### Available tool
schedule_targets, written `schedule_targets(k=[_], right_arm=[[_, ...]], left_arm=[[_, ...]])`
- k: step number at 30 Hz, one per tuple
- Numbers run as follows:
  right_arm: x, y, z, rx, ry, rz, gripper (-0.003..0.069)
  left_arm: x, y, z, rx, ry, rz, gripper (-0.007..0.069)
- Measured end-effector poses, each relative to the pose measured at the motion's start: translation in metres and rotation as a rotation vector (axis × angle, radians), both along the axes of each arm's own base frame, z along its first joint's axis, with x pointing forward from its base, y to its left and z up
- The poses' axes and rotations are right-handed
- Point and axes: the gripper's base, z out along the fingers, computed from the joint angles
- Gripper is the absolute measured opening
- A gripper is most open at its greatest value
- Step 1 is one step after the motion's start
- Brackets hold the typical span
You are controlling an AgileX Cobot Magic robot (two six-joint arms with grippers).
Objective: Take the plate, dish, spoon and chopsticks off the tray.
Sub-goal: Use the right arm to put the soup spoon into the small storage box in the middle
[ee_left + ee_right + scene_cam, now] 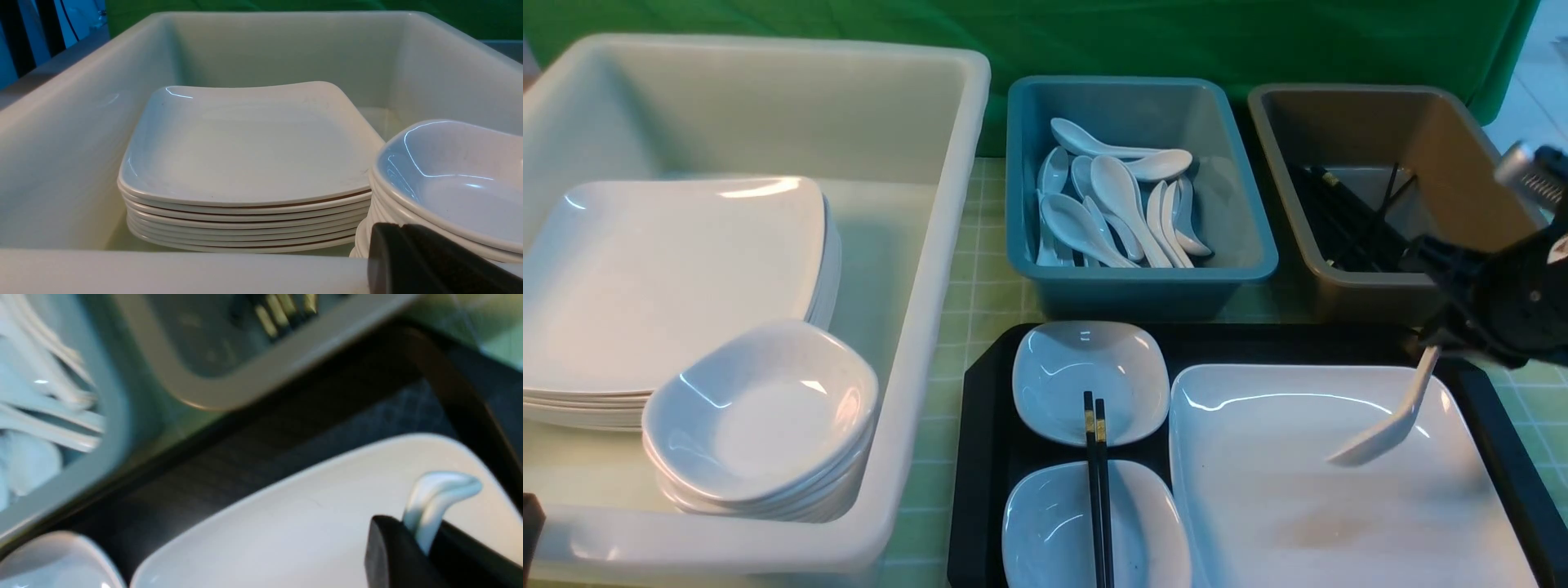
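One tray [980, 457] in front of me, with one plate [1282, 523] on its 3 o'clock side and two small dishes at 9: the far dish [1058, 367] and the near dish [1045, 531]. One pair of chopsticks [1099, 490] lies across both, long axis 12 to 6, gold bands toward 12. My right hand [1436, 347] is clamped on the one spoon [1388, 425] over the plate, handle up at 1, bowl drooping toward 7. Left hand [429, 265] is closed, at the white tub's [61, 143] rim.
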Motion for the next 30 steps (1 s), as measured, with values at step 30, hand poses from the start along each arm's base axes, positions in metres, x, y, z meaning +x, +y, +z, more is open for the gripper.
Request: schedule_targets(k=[30], right_arm=[[0.104, 0.08, 0.094, -0.261, -0.555, 0.47, 0.0042]], left_arm=[[0.0, 0.0, 0.0, 0.0, -0.001, 0.0, 0.0001]])
